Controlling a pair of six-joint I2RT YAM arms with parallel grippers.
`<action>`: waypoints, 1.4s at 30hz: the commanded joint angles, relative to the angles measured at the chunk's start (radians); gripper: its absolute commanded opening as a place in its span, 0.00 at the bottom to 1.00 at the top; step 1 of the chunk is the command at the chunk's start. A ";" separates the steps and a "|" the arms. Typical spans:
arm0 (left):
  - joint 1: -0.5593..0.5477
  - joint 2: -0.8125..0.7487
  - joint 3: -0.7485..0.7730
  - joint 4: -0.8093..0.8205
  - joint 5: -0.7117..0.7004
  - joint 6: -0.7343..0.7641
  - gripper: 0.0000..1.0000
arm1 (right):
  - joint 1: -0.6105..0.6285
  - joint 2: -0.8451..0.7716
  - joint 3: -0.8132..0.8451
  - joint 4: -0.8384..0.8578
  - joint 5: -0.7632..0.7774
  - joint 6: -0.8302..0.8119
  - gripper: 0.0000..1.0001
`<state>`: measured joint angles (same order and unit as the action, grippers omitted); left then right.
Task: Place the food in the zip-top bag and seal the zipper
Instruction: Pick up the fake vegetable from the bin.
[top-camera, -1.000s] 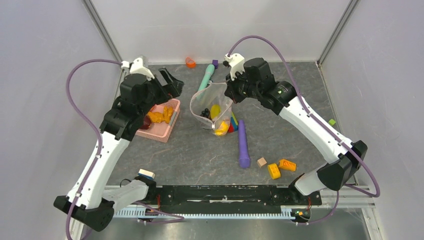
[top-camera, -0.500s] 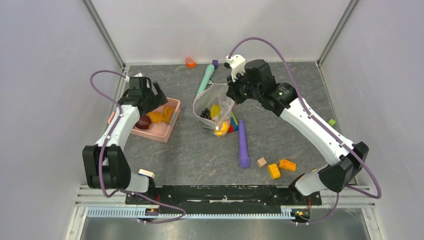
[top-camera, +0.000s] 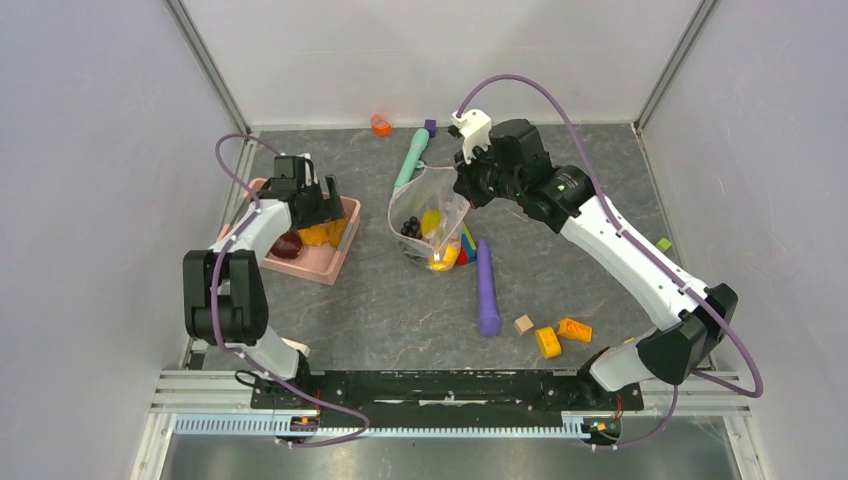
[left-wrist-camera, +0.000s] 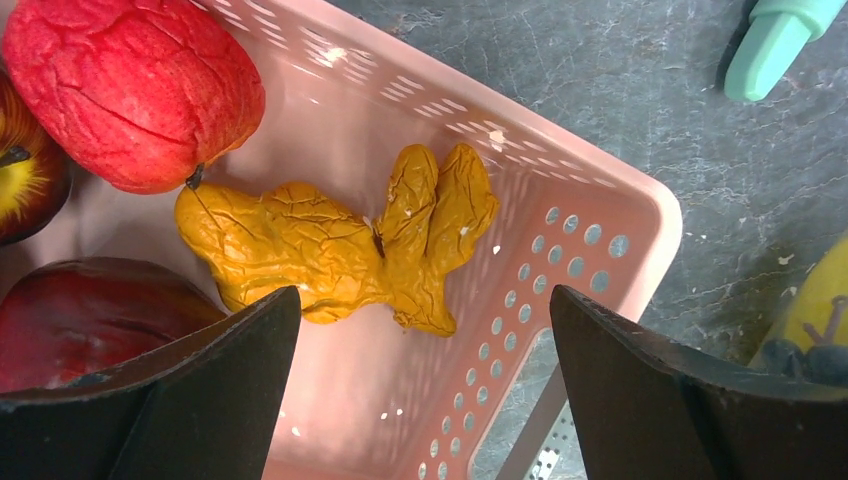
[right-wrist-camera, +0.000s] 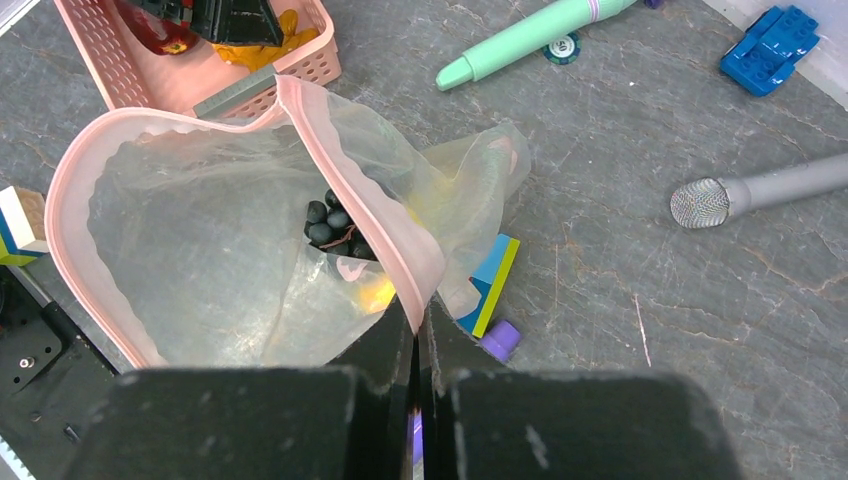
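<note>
Top external view: the left pincer (top-camera: 325, 205), jaws wide open, is still above the pink basket (top-camera: 335, 262), over the crumpled orange toy food (left-wrist-camera: 330, 245). A pick looks next. The right pincer (right-wrist-camera: 418, 330) is clamped on the rim of the zip-top bag (top-camera: 425, 215). The bag stands on the counter (top-camera: 400, 310), long axis near-upright, mouth facing up-left toward the basket.

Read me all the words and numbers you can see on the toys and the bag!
None can be read.
The round badge beside the teal stick: too blurred to read.
The orange block: too small to tell.
The zip-top bag and the pink basket: no writing shows.
</note>
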<state>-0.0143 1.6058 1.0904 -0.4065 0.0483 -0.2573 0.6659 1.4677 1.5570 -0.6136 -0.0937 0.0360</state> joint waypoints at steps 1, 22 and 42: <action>-0.001 0.038 0.017 0.043 0.013 0.075 1.00 | 0.001 -0.026 0.004 0.040 0.010 -0.013 0.00; -0.045 0.214 0.098 -0.084 -0.299 0.032 1.00 | 0.001 -0.033 0.001 0.040 0.029 -0.005 0.00; -0.062 0.222 0.075 -0.027 -0.233 -0.012 0.71 | 0.001 -0.061 -0.023 0.040 0.050 -0.005 0.00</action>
<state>-0.0647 1.8008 1.1679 -0.4469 -0.2050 -0.2295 0.6659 1.4521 1.5391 -0.6136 -0.0593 0.0364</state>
